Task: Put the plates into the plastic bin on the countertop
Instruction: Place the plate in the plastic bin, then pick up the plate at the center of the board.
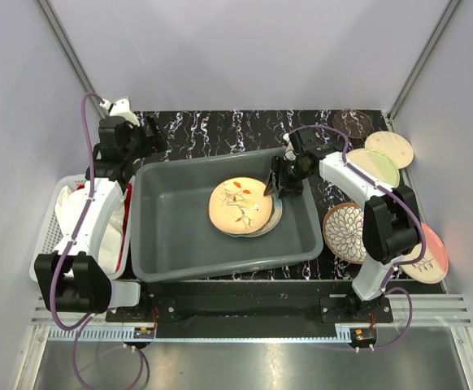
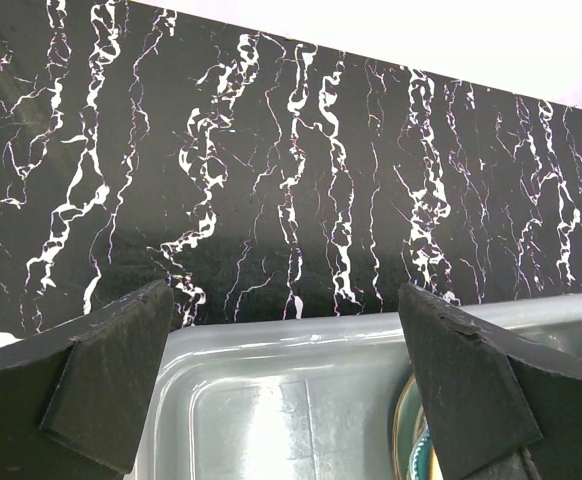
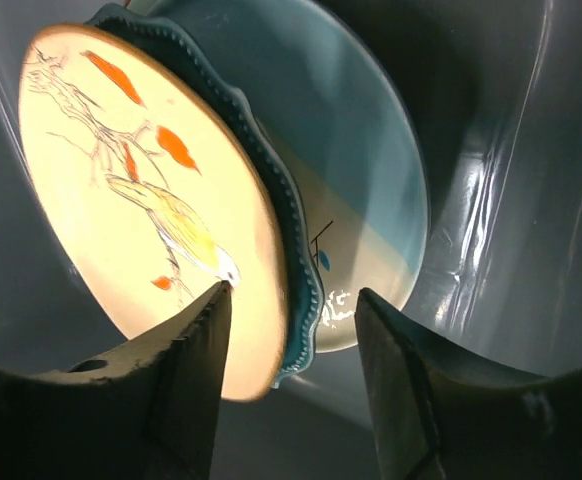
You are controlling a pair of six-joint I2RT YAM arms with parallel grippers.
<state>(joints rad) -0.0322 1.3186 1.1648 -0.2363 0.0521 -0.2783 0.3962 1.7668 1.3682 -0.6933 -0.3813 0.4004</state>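
The grey plastic bin (image 1: 220, 157) stands mid-countertop (image 1: 220, 126). Inside lies a stack of plates: a peach plate with a bird on a branch (image 1: 238, 203) (image 3: 141, 190) on top, a teal beaded-rim plate (image 3: 274, 175) under it, and a cream-and-blue plate (image 3: 371, 150) lowest. My right gripper (image 1: 275, 188) (image 3: 291, 295) hangs open at the stack's right edge, with the plate rims between its spread fingers. My left gripper (image 1: 151, 140) (image 2: 286, 300) is wide open and holds nothing. It hovers over the bin's far left corner (image 2: 271, 390); a plate edge (image 2: 411, 440) peeks beside its right finger.
More plates lie on the countertop right of the bin: a dark one (image 1: 353, 122), a cream one (image 1: 391, 148), a green one (image 1: 373, 167), a dark petal-patterned one (image 1: 344, 233) and a pink-rimmed one (image 1: 428, 255). A white mesh basket with cloth (image 1: 58, 219) sits left of the bin.
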